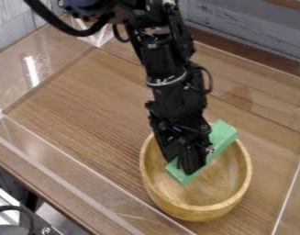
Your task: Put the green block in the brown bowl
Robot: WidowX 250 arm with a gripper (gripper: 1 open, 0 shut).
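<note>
The brown bowl sits on the wooden tabletop at the lower right of the camera view. My gripper points steeply down into the bowl, its black fingers shut on the green block. The block is tilted: its upper end sticks out to the right above the bowl's far rim, and its lower end dips inside the bowl in plain view below the fingers. I cannot tell whether that lower end touches the bowl's floor.
The wooden tabletop is ringed by low clear plastic walls. A grey panelled wall stands behind. The arm's black links and cables reach in from the top left.
</note>
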